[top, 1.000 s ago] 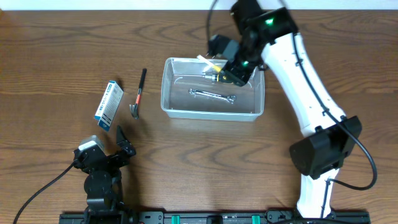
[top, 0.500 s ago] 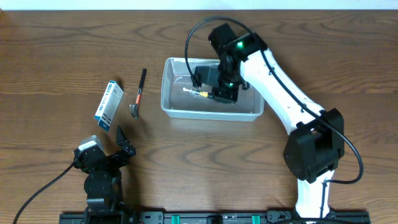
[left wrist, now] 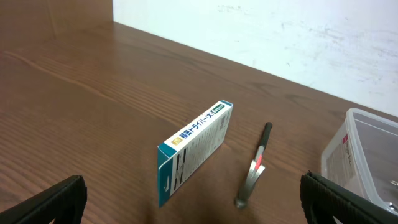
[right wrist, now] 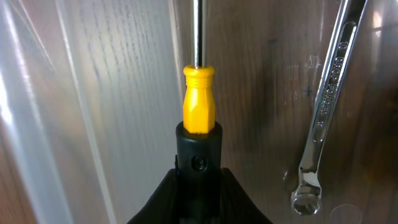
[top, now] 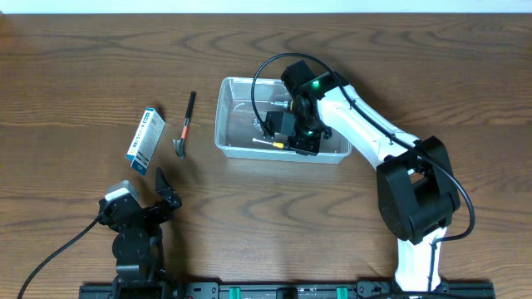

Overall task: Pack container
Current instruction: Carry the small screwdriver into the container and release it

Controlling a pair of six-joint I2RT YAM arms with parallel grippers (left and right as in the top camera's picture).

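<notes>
The clear plastic container (top: 229, 116) stands at the table's middle; its corner shows in the left wrist view (left wrist: 367, 155). My right gripper (top: 287, 141) is low inside it, shut on a screwdriver (right wrist: 199, 106) with a yellow-and-black handle and a steel shaft. A silver wrench (right wrist: 323, 106) lies on the container floor beside it. My left gripper (left wrist: 199, 205) is open and empty near the front left. A small hammer (top: 184, 124) with a black handle lies left of the container and shows in the left wrist view (left wrist: 255, 168).
A small blue-and-white cardboard box (top: 145, 139) lies left of the hammer, also seen in the left wrist view (left wrist: 193, 149). A white wall (left wrist: 280, 31) runs along the table's far edge.
My right gripper has moved left and down from above the container's back right into the container, carrying the screwdriver. The left arm has not moved.
</notes>
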